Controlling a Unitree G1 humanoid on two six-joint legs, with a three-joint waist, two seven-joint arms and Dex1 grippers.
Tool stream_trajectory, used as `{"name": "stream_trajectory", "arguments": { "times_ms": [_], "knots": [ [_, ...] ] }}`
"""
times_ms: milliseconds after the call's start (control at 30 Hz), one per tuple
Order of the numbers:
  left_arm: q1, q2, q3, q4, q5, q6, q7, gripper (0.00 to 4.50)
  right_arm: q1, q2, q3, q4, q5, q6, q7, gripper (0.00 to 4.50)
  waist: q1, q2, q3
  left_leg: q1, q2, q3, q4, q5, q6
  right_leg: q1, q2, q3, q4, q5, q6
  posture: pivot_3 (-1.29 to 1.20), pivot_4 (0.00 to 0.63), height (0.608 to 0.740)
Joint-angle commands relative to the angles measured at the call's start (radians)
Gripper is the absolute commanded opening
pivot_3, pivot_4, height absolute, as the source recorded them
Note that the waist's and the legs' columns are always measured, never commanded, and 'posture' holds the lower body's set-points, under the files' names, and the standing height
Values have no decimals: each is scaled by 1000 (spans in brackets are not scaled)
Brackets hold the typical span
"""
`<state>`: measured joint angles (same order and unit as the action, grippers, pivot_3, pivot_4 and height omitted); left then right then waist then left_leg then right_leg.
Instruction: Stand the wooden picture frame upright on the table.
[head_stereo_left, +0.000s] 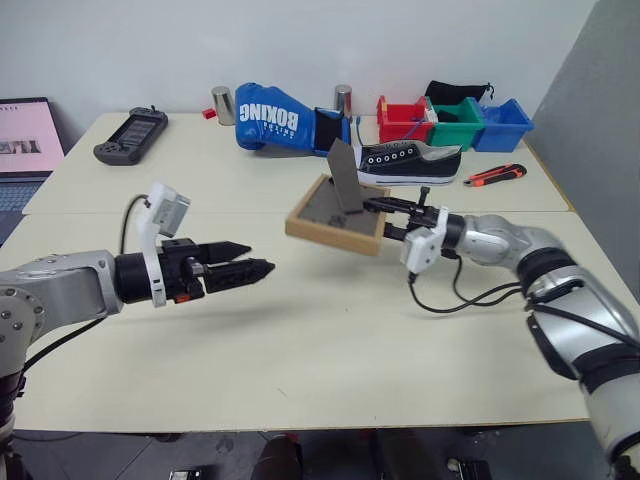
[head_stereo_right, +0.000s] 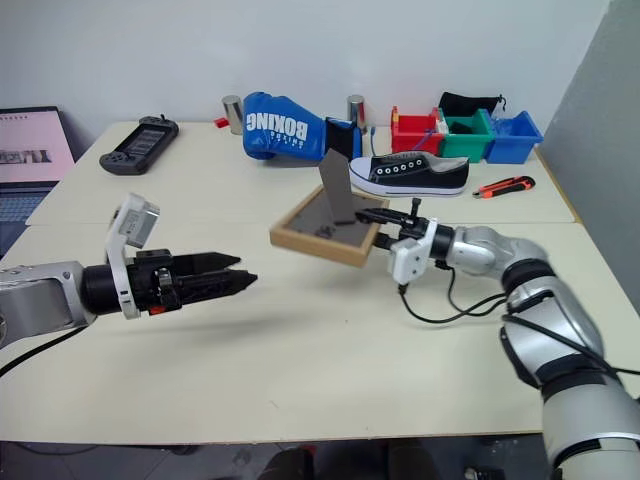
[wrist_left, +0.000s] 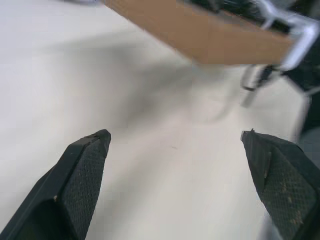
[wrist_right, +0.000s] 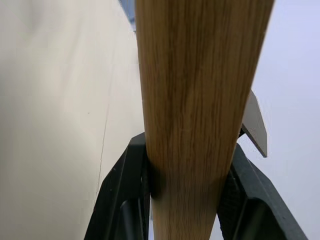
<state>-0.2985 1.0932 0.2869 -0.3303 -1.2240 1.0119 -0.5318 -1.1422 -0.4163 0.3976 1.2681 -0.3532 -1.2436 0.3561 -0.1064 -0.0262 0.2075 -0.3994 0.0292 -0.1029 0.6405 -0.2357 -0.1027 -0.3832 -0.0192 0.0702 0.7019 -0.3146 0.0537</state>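
The wooden picture frame (head_stereo_left: 335, 213) hangs above the table (head_stereo_left: 300, 330), lying nearly flat with its dark grey back up and its fold-out stand (head_stereo_left: 343, 172) sticking up. My right gripper (head_stereo_left: 385, 218) is shut on the frame's right edge; in the right wrist view its fingers (wrist_right: 125, 195) clamp the light-wood rim (wrist_right: 197, 100). My left gripper (head_stereo_left: 255, 262) hovers to the left of the frame, apart from it, with its fingers (wrist_left: 85, 170) spread wide open and nothing between them. The frame's wooden edge (wrist_left: 200, 30) appears ahead of it in the left wrist view.
At the back of the table lie a blue boxing glove (head_stereo_left: 270, 118), a black sneaker (head_stereo_left: 410, 162), red, green and blue bins (head_stereo_left: 455, 122), a utility knife (head_stereo_left: 495, 175) and a game controller (head_stereo_left: 130, 135). A laptop (head_stereo_left: 25, 140) sits at far left. A cable (head_stereo_left: 450, 295) trails from my right wrist.
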Motion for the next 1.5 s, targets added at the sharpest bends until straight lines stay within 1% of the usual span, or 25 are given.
{"name": "stream_trajectory", "arguments": {
  "times_ms": [33,100,133,233,333,400,533,633,700,833,967,1000,1033,1133,1200,1233,1300,1367,1400,1500],
  "knots": [
    [30,-66,89,-72,46,-62,64,4460,63,102,-181,-265,534,500,577,1328,2,0,0,0,0,-1,0,0,0,0,0,-1,0,0,0,0,150,740],
    [47,-109,119,-93,33,-63,98,4460,82,134,-225,-370,637,703,680,1328,12,1,0,-1,0,-3,1,-2,3,1,-1,-2,1,0,0,0,150,740],
    [61,-128,132,-109,35,-66,114,4460,84,152,-243,-403,676,831,706,1328,17,1,1,-1,0,-4,1,-2,3,0,-1,-3,1,0,0,0,150,740],
    [84,-166,155,-140,45,-71,150,4460,93,182,-281,-482,754,1109,749,1328,25,1,1,-1,-1,-4,0,-2,3,-1,-1,-3,2,0,0,0,150,740],
    [106,-199,151,-162,90,-82,200,4460,96,213,-308,-505,777,1244,763,1328,30,1,1,-1,-1,-4,0,-2,3,-1,0,-4,3,0,0,0,150,740],
    [121,-228,150,-194,75,-81,230,4460,92,234,-316,-494,789,1318,799,1328,29,1,1,-1,-1,-3,1,-2,3,-2,0,-3,3,0,0,0,150,740],
    [138,-240,140,-232,75,-71,240,4460,95,247,-311,-464,767,1395,872,1328,29,1,1,-2,-1,-3,0,-2,3,-3,0,-3,3,0,0,0,150,740],
    [159,-235,128,-248,99,-74,218,4460,108,247,-289,-376,710,1385,914,1328,28,1,1,-2,-1,-2,0,-2,3,-3,0,-3,3,0,0,0,150,740],
    [166,-238,125,-247,117,-78,217,4460,116,254,-289,-324,674,1334,905,1328,28,1,1,-2,-1,-2,0,-2,3,-3,0,-3,3,0,0,0,150,740],
    [182,-226,105,-254,153,-76,187,4460,143,261,-275,-277,626,1337,934,1328,24,1,1,-2,-1,-1,0,-2,3,-3,0,-2,3,0,0,0,150,740],
    [175,-232,95,-242,179,-82,164,4460,149,258,-283,-252,595,1321,908,1328,24,1,0,-1,-1,-1,0,-2,3,-3,1,-2,3,0,0,0,150,740],
    [173,-234,93,-241,184,-82,159,4500,149,255,-285,-253,594,1331,914,1990,24,1,0,-1,-1,-1,0,-2,3,-3,1,-2,3,0,0,0,150,740],
    [170,-235,92,-239,189,-83,154,4500,148,254,-289,-255,594,1336,915,2074,24,1,0,-1,-1,-1,0,-2,3,-2,1,-2,3,0,0,0,150,740],
    [157,-240,88,-229,198,-83,144,4500,149,247,-311,-265,594,1351,908,2722,24,1,0,-1,-1,-1,0,-2,3,-3,1,-2,3,0,0,0,150,740],
    [149,-239,83,-223,207,-82,135,4500,170,225,-298,-293,573,1343,907,3102,24,1,0,-1,-1,-1,0,-2,3,-3,1,-2,3,0,0,0,150,740],
    [149,-238,81,-220,215,-83,129,4500,187,210,-296,-320,573,1357,916,3417,24,1,0,-1,-1,-1,0,-2,3,-3,1,-2,3,0,0,0,150,740],
    [150,-235,74,-216,226,-85,113,4500,221,178,-297,-373,568,1378,923,3884,26,1,0,-1,-1,-1,0,-2,3,-2,1,-2,3,0,0,0,150,740],
    [150,-235,73,-210,237,-87,101,4500,273,122,-302,-472,574,1423,932,4363,26,1,0,-1,-1,-1,0,-2,3,-2,1,-2,2,0,0,0,150,740],
    [149,-235,73,-207,242,-87,95,4500,300,91,-302,-526,573,1442,929,4452,26,1,0,-1,-1,-1,0,-2,3,-2,1,-2,2,0,0,0,150,740],
    [140,-226,70,-186,261,-92,61,4500,388,-14,-304,-708,561,1513,905,4452,30,1,1,-2,-1,-2,0,-2,3,-2,0,-2,1,0,0,0,150,740]
  ]
}}
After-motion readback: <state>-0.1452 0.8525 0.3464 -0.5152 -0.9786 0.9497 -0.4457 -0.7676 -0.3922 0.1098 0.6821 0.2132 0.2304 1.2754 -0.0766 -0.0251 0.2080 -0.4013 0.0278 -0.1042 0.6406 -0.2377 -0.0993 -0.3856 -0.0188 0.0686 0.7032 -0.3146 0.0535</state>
